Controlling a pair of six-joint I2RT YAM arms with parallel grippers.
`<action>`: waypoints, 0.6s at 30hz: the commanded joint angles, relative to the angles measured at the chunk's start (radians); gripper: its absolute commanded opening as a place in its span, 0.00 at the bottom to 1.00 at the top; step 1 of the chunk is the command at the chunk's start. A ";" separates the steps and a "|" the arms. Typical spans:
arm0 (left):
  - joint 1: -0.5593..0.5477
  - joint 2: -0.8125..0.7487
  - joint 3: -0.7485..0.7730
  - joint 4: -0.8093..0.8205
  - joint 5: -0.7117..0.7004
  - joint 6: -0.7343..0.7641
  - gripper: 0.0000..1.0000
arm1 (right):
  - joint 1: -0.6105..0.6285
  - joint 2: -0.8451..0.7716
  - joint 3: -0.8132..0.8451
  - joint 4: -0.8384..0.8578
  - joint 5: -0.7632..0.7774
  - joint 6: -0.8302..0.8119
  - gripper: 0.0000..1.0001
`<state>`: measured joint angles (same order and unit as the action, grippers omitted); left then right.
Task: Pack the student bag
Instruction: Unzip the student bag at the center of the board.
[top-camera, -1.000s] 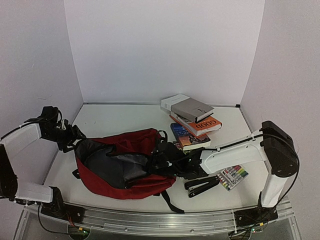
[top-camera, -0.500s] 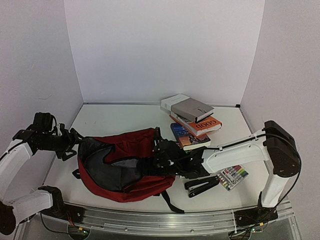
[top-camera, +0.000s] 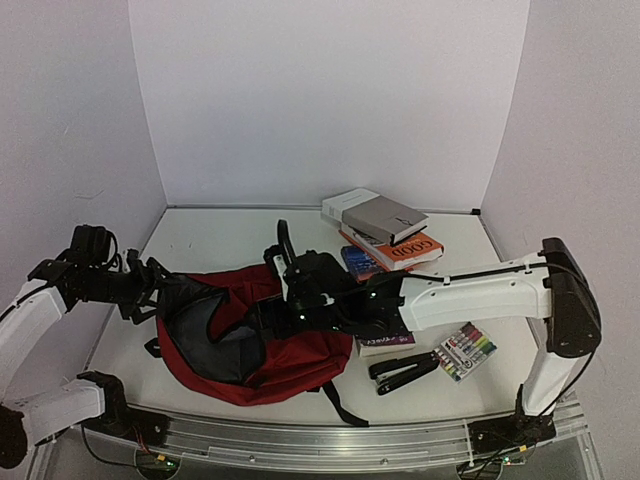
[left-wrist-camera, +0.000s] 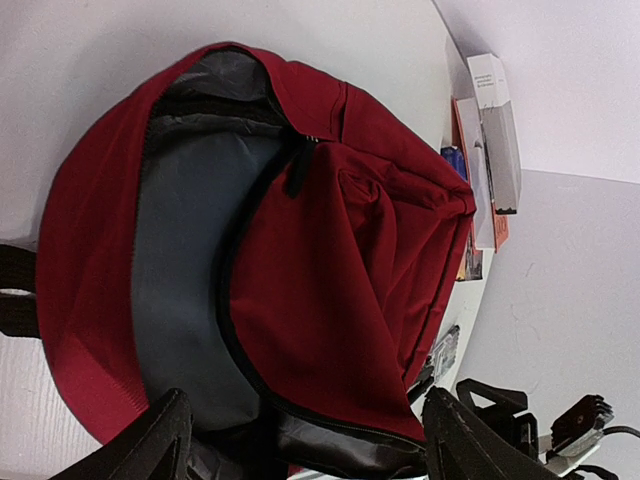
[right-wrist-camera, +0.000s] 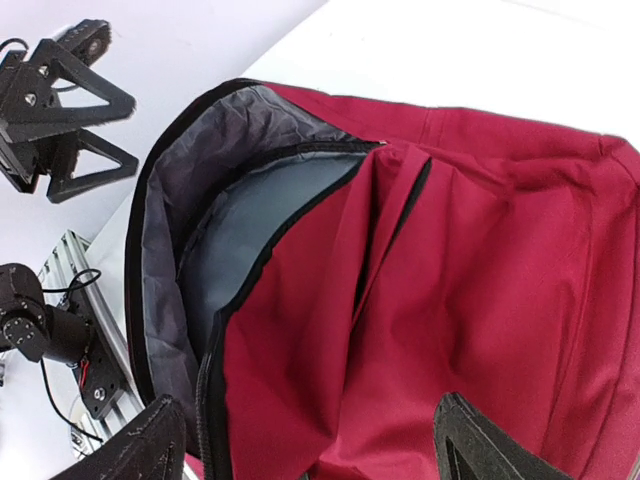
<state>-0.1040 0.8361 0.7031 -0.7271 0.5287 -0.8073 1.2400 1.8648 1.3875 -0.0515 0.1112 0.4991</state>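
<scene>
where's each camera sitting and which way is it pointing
top external: fixed above and behind the robot, looking down at the bag, books, left arm, right arm.
left wrist: on the left arm, facing into the open bag; left gripper at the bottom.
right wrist: over the bag, facing its grey lining; right gripper at the bottom.
shared: all three show the bag; right wrist also catches the left gripper.

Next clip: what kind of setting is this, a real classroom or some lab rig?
Most likely a lab test booth, not a classroom: plain white walls box in a white table, a metal rail runs along its near edge, and a backpack, books and stapler are laid out like props.
</scene>
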 joint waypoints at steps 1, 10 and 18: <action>-0.104 0.061 0.051 0.120 0.008 -0.065 0.78 | 0.004 0.084 0.091 -0.049 0.019 -0.051 0.80; -0.258 0.252 0.003 0.217 -0.088 -0.135 0.74 | 0.005 0.074 0.059 -0.048 0.084 0.028 0.79; -0.262 0.348 -0.048 0.241 -0.202 -0.135 0.70 | 0.006 0.023 -0.029 -0.047 0.107 0.084 0.77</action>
<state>-0.3614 1.1683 0.6615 -0.5197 0.4116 -0.9336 1.2404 1.9576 1.3922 -0.0970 0.1785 0.5429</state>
